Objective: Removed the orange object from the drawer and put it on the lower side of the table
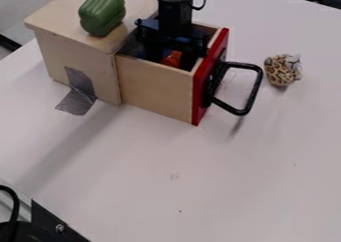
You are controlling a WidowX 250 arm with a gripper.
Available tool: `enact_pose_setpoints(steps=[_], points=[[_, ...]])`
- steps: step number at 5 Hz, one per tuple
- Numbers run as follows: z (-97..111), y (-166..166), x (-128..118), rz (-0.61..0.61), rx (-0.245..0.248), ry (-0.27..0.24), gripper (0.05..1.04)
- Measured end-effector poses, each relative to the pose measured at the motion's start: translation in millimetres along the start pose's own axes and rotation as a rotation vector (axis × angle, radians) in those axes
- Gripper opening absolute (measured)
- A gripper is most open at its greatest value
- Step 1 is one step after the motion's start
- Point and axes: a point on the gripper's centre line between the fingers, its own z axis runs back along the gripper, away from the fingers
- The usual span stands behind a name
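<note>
Orange-red, smooth object (172,60) sits behind the near side edge of the red-fronted wooden drawer (155,89), between the wide-set fingers of the black pincer (171,58); an off-centre squeeze could let it slip.

Looks like a robotics lab to me: black robot arm (174,12) over a plain white counter (253,186), taped-down wooden drawer box (156,89), loose cable (9,198) in the corner.

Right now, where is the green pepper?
The green pepper is at the camera view's upper left, on top of the wooden box, left of the open drawer.
</note>
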Motion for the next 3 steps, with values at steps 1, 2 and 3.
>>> enact_pose_setpoints(steps=[1, 2, 3], points=[[0, -1, -2, -0.005, 0.005, 0.01, 0.604], [19, -2, -1, -0.016, 0.019, -0.032, 0.604], [65, 1, -4, -0.014, 0.027, -0.139, 0.604]])
